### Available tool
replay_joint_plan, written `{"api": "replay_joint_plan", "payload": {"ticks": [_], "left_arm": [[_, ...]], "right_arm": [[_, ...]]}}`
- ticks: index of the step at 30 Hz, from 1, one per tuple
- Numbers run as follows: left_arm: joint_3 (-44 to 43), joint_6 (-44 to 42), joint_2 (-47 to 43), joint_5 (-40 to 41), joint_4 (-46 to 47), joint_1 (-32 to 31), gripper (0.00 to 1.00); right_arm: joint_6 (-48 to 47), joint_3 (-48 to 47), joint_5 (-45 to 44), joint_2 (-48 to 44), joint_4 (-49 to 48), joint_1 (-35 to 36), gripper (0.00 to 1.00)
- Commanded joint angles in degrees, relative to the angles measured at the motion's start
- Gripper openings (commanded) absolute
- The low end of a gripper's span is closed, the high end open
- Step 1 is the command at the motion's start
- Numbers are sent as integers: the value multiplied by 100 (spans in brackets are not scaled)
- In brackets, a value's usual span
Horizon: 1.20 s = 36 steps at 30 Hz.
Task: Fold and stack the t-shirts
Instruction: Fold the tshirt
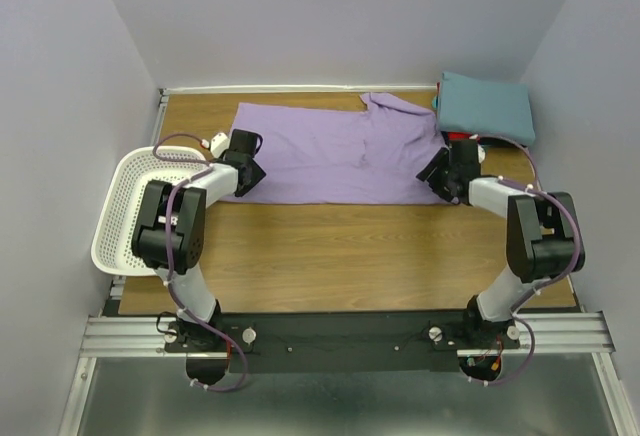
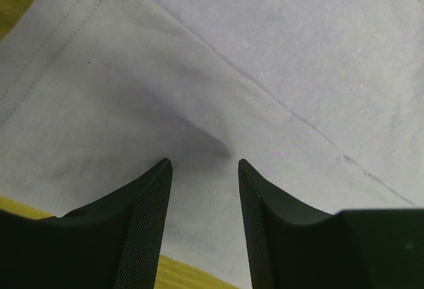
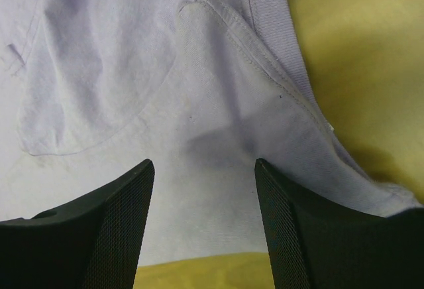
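Left gripper (image 2: pixel 202 164): jaws parted, nothing between them. It is poised low over the near-left part of the shirt, and I cannot tell whether the tips touch the cloth.
Right gripper (image 3: pixel 204 163): jaws parted somewhat wider, also holding nothing. It hangs over the near-right part of the shirt, close to a ribbed edge and a stitched seam.
Lavender t-shirt (image 1: pixel 340 151): folded in half lengthwise across the far half of the table (image 1: pixel 350 256), long side running left to right. A hemmed edge runs near the left fingers, and bare wood shows just beside both grippers.
Teal t-shirt (image 1: pixel 487 106): already folded into a rectangle at the far right corner, just beyond the lavender one.
Basket (image 1: pixel 112 218): white, perforated, at the left table edge behind the left arm. It has no part in the fold.
Step in hand: judged to be the approach for a two-handed pinch on the near edge, with the first fold already made.
Next move calls for: both sets of jaws closing on the cloth together, each catching the cloth cleanly, then an even lift so the shirt folds over without skewing.
Writing: no brand, label or print is legible in any view.
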<state>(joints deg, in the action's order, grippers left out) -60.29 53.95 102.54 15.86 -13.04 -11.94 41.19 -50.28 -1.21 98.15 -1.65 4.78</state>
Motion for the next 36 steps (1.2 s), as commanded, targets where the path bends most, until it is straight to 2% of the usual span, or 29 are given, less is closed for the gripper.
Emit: {"api": "replay_joint_plan", "payload": {"ticks": [1, 10, 18, 26, 29, 31, 36], "left_arm": [[483, 220, -216, 207, -366, -106, 54], [1309, 598, -1129, 304, -551, -571, 54], [2292, 1266, -2053, 260, -647, -1125, 54], [2689, 1548, -2695, 304, -814, -1433, 54], [2567, 1374, -2940, 435, -867, -1442, 54], [2374, 1110, -3029, 523, -885, -1442, 54], [1383, 101, -3091, 691, -938, -1442, 54]], "right_arm": [[100, 694, -380, -392, 797, -161, 70], [346, 1327, -380, -1482, 1675, -319, 70], [609, 1819, -582, -2562, 2485, -372, 71], [820, 2031, -810, -3337, 3232, -381, 72], [751, 1970, -644, -3521, 3259, -372, 72], [348, 1777, -251, -3461, 3189, -372, 72], [-612, 846, 201, -3127, 2767, -267, 73]]}}
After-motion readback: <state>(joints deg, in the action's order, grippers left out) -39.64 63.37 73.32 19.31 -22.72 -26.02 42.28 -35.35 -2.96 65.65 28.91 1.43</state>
